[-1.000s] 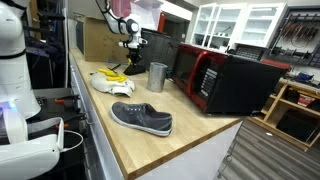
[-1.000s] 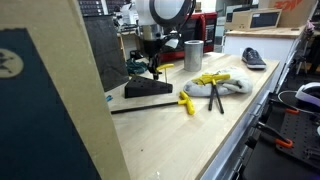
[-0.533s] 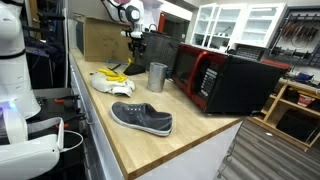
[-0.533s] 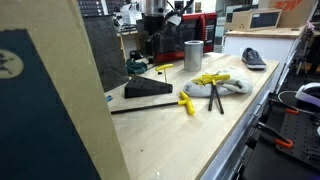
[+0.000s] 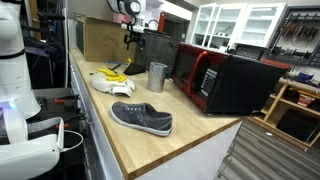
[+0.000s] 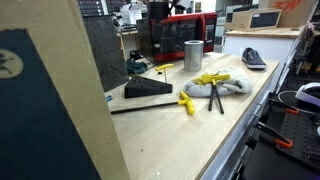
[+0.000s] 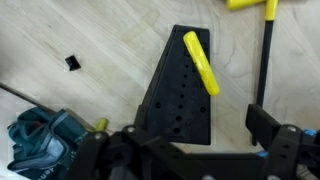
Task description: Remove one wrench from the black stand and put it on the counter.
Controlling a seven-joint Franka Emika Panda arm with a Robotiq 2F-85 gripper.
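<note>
In the wrist view the black stand (image 7: 180,95) is a flat wedge with rows of holes, lying on the wooden counter (image 7: 100,40). A yellow-handled wrench (image 7: 202,62) stands in it, its handle slanted across its upper right corner. My gripper (image 7: 195,140) hangs above the stand's wide end, open, with nothing between its fingers (image 7: 265,125). In an exterior view the stand (image 6: 150,90) sits near the back of the counter (image 6: 200,135), with the yellow wrench (image 6: 164,67) upright in it. My gripper (image 5: 133,35) hangs high over that spot.
A second yellow-handled tool (image 7: 265,50) lies right of the stand. Nearby are a steel cup (image 6: 193,55), a grey cloth with yellow tools (image 6: 215,83), a long black rod (image 6: 140,106), a shoe (image 5: 142,118) and a red-and-black microwave (image 5: 230,80). A teal bundle (image 7: 40,140) lies left.
The gripper was low and shut at the stand; it has opened, let go of the yellow wrench, and risen well above the counter.
</note>
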